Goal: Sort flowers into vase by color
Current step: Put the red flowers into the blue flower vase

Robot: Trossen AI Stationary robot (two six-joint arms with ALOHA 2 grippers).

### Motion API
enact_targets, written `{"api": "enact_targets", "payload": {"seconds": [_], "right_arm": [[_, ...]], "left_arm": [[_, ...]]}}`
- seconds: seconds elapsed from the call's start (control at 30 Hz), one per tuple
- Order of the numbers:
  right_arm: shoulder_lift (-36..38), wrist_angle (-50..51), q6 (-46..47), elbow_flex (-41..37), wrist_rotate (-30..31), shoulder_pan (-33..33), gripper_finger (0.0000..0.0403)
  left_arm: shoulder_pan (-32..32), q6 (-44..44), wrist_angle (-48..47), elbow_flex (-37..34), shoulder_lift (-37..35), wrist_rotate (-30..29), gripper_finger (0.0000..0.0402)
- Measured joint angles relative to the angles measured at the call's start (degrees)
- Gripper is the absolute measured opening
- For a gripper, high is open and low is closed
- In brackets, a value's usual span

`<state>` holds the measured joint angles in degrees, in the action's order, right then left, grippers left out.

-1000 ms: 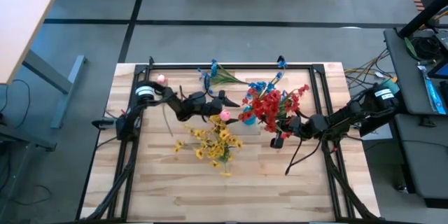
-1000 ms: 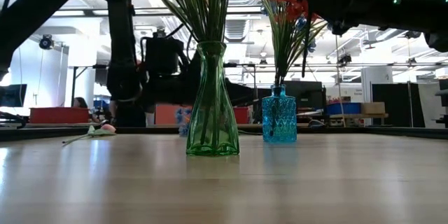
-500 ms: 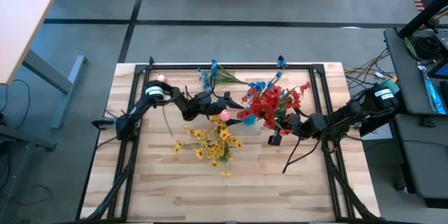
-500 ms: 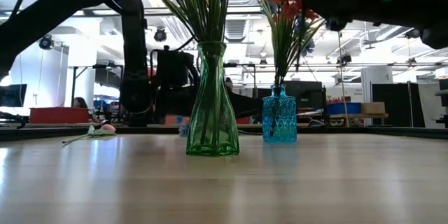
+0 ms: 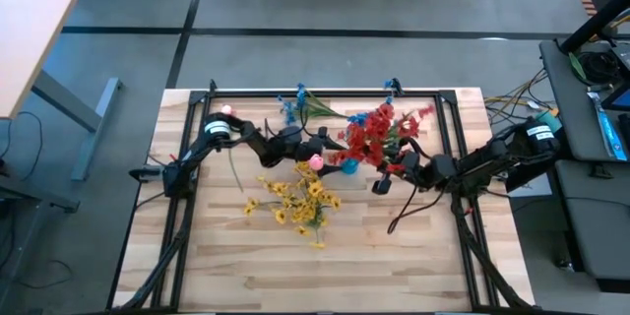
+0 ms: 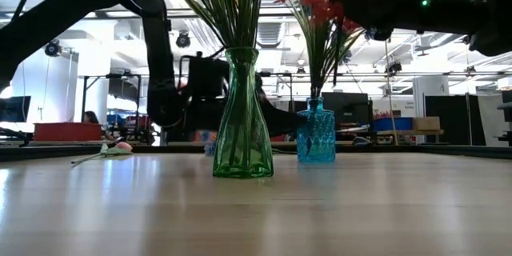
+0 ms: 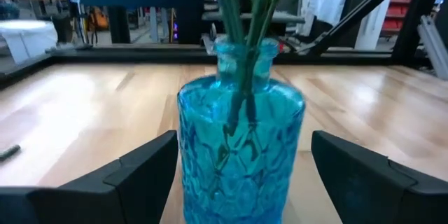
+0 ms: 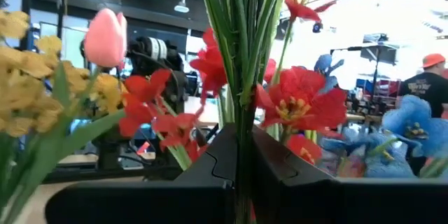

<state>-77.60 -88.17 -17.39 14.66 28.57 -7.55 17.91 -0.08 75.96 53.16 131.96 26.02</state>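
Note:
A blue glass vase stands on the table with green stems in it. My left gripper is level and open, one finger close on each side of the vase's body. My right gripper is shut on a bunch of red flowers, whose stems run down into the blue vase. A green vase nearer the front holds yellow flowers and a pink bud. Blue flowers lie by the far edge, and a pink bud at the far left. My left gripper stands around the blue vase's body; I cannot tell whether either finger touches the glass. My right gripper pinches the red flowers' bundled green stems between its two fingers, partway up, below the blooms. It comes from the table's right, slanting upward, across the stems. The bunch stands nearly upright, its lower ends inside the blue vase's neck.
A black frame rail borders the table. A dark cable hangs under my right arm. A pink bud with its stem lies flat at the left. The near half of the wooden table is bare.
My left gripper has gone toward the table's right and slightly down, coming up around the blue vase. My right gripper has shifted a little toward the left, and the red bunch has leaned toward the table's left and far side, its stems staying in the vase.

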Motion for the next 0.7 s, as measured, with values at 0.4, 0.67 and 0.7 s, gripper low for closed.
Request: {"api": "enact_targets", "payload": {"seconds": [0.4,0.67,0.7], "right_arm": [[-0.55,1.56,0.96,-0.04,0.00,0.00,0.0013],[-0.53,1.78,1.36,-0.04,-0.01,0.09,0.0013],[-0.53,1.81,1.36,-0.04,-0.01,0.09,0.0013]], "left_arm": [[-0.04,0.32,-3.91,2.39,0.00,-0.05,0.0311],[-0.74,2.42,-5.40,4.11,0.00,2.61,0.0311],[-0.76,2.59,-5.72,4.34,0.00,2.87,0.0311]]}}
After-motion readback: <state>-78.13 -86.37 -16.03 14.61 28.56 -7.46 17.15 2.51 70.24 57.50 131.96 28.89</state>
